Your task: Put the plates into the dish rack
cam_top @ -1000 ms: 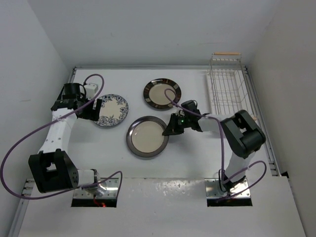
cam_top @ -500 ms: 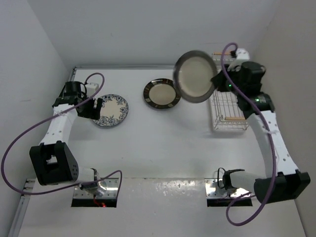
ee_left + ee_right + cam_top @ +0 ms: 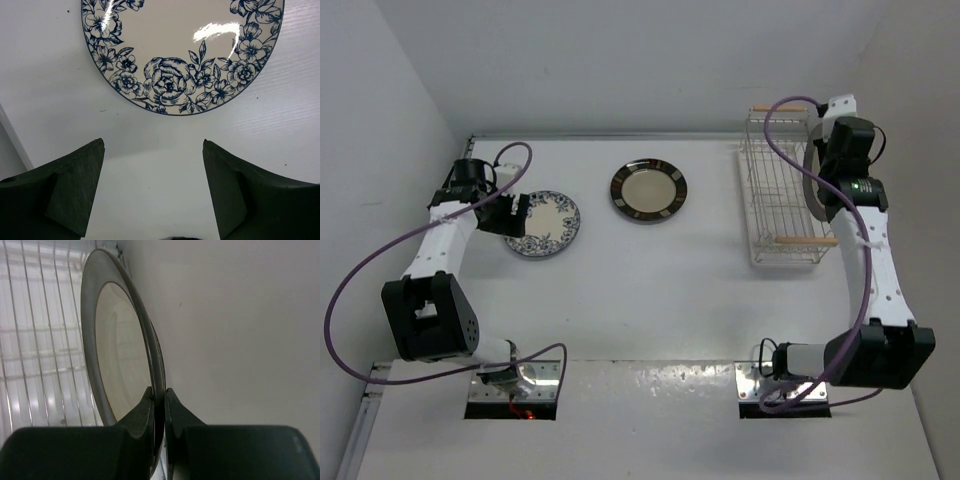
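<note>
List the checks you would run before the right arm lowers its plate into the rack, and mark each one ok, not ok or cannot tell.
1. Right hand shut on the rim of the grey-rimmed plate: ok.
2. Plate held on edge at the rack: ok.
3. Plate edge lined up with a gap between the wires: cannot tell.
4. Left hand open, holding nothing, far from the rack: ok.
5. Flowered plate and brown-rimmed plate flat on the table, out of the way: ok.
</note>
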### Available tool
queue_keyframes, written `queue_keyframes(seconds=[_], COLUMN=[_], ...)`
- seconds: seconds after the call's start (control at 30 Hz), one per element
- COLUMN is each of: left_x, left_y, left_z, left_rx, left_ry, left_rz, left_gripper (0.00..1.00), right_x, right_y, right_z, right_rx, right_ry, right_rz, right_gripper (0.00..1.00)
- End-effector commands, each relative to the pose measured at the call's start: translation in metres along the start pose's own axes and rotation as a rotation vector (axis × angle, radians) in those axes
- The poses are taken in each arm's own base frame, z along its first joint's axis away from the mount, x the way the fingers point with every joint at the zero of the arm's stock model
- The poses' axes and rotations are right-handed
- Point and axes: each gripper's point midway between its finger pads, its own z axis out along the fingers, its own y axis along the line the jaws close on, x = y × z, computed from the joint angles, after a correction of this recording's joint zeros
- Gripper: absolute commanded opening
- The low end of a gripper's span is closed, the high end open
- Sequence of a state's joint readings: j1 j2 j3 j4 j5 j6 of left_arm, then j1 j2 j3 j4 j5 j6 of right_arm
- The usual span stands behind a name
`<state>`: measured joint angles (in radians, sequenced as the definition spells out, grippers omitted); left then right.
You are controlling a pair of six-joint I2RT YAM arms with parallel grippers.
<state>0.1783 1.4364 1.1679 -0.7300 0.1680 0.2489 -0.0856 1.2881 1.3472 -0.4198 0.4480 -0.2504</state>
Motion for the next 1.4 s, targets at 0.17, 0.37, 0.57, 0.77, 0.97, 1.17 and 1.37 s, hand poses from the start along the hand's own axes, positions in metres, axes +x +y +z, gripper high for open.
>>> queue_keyframes(seconds=[0.17,0.37,0.57,0.77,0.97,1.17,1.37], left_x=[-0.007,-0.008,-0.005,-0.005,-0.005,-0.008,-0.015], left_y=[0.002,0.003,0.000,0.000,0.000,0.002,0.006], left_z=[-0.004,0.000,0.002,0.002,0.002,0.001,-0.003], left_rx=[0.010,0.013,0.027,0.027,0.027,0.025,0.009], left_ry=[-0.013,-0.004,0.010,0.010,0.010,0.001,-0.014], left_rz=[-0.014,-0.015,-0.019,-0.019,-0.019,-0.008,0.016], left_gripper=[0.84,0.84,0.84,0.84,0.85,0.85,0.85], right_x=[0.001,0.024,0.026,0.040,0.067,0.041,-0.048], right_y=[-0.003,-0.001,-0.005,0.014,0.027,0.020,0.038], right_z=[0.026,0.036,0.032,0.037,0.045,0.040,0.009], right_rx=[0.053,0.076,0.101,0.026,-0.018,-0.039,-0.218], right_ry=[-0.082,-0.041,-0.057,-0.010,0.095,0.041,-0.129], right_rz=[0.033,-0.012,-0.015,-0.002,0.063,0.104,0.230], right_gripper=[0.00,0.00,0.00,0.00,0.21,0.59,0.84])
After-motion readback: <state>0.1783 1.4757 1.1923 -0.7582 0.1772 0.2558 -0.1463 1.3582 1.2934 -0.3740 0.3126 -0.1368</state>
